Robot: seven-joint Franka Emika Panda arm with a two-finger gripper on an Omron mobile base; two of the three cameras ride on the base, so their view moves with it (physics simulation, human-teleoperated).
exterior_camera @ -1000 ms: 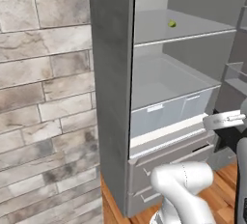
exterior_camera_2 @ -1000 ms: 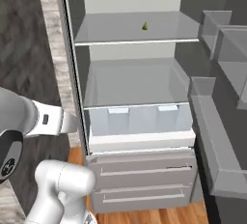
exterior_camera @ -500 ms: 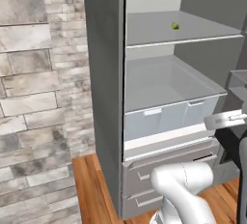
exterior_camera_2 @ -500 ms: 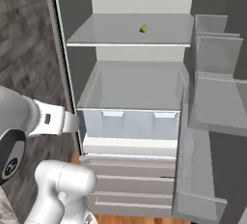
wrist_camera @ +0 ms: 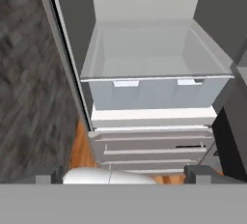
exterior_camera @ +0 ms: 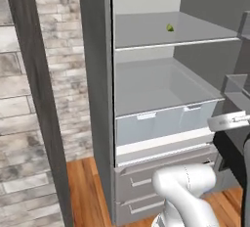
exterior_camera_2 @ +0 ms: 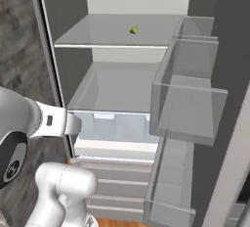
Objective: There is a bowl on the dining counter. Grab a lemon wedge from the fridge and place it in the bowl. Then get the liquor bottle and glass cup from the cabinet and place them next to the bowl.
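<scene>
A small green-yellow lemon wedge (exterior_camera: 170,27) (exterior_camera_2: 134,30) lies near the middle of the upper shelf (exterior_camera: 146,37) in the open fridge. My gripper (wrist_camera: 124,175) is open, its two dark fingertips (wrist_camera: 50,177) wide apart with nothing between them. It sits low in front of the fridge and faces the clear crisper drawer (wrist_camera: 154,90), well below the wedge. The bowl, liquor bottle, glass cup and cabinet are out of view.
The crisper drawer (exterior_camera: 163,123) (exterior_camera_2: 112,123) sits under a bare middle shelf, with grey freezer drawers (wrist_camera: 154,146) below it. Door bins (exterior_camera_2: 190,99) on the open door jut in at the right. A brick wall (exterior_camera: 24,103) and a dark post (exterior_camera: 34,99) stand on the left.
Both base views have shifted with the base. The fridge interior sits more squarely ahead and the door bins fill more of the right base view. The gripper stays open.
</scene>
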